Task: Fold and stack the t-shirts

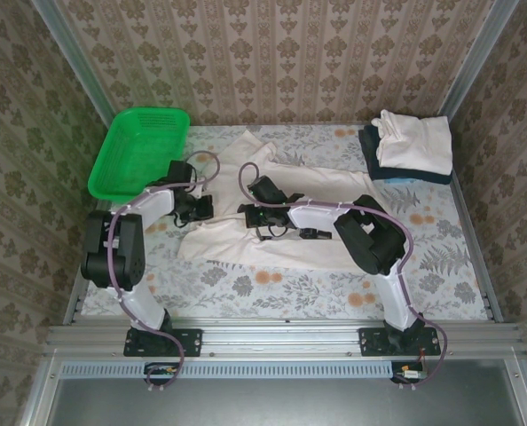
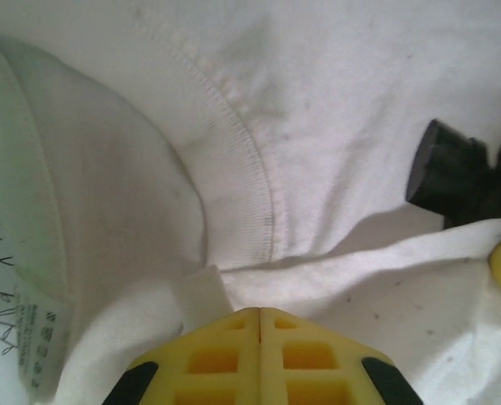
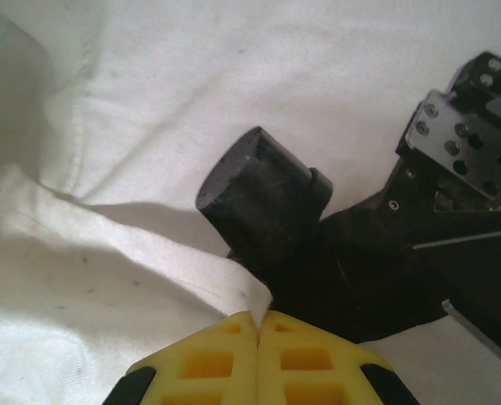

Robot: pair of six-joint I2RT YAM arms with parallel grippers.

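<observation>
A cream-white t-shirt [image 1: 281,209] lies spread across the middle of the table. My left gripper [image 1: 202,209] is at its left part, low on the cloth. Its yellow fingers [image 2: 225,354] are shut on a raised fold of the t-shirt [image 2: 335,126] beside the ribbed collar seam [image 2: 249,169] and a printed care label [image 2: 40,337]. My right gripper [image 1: 253,213] is just to the right and is shut on a lifted edge of the same t-shirt [image 3: 107,253]; the cloth corner sticks up between its pads [image 3: 225,359]. At the back right, a folded cream t-shirt [image 1: 416,142] rests on a folded dark navy one [image 1: 405,174].
A green mesh basket [image 1: 139,151] stands tilted at the back left corner. The two grippers are very close together; a black device [image 3: 267,194] looms right in front of the right fingers. Patterned walls enclose the table on three sides.
</observation>
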